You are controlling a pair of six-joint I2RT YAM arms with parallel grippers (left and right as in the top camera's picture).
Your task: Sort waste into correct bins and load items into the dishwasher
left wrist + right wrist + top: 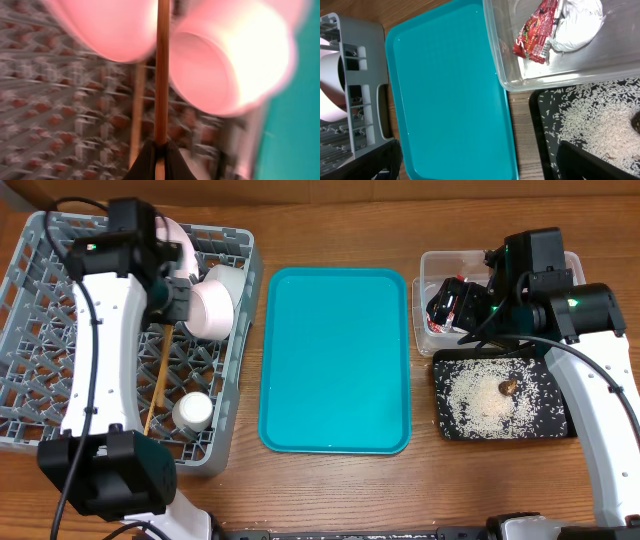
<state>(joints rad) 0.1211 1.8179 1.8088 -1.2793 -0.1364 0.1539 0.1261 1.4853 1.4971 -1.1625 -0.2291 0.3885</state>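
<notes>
My left gripper (174, 302) (160, 150) is over the grey dish rack (40, 330) and is shut on a wooden chopstick (161, 75). A second chopstick (136, 110) lies beside it in the rack; a chopstick also shows in the overhead view (157, 385). Two pink bowls (215, 305) (185, 242) and a small white cup (192, 412) sit in the rack. My right gripper (458, 302) (480, 165) is open and empty by the clear tub (428, 265), which holds the red wrapper (535, 32) and white tissue (577, 25). The black tray (447, 427) holds rice (480, 405) and a brown bit (507, 387). The plate is not clearly seen.
The teal serving tray (335, 360) lies bare between the rack and the bins. The tub and black tray stand close together at the right. Bare wooden table runs along the front edge.
</notes>
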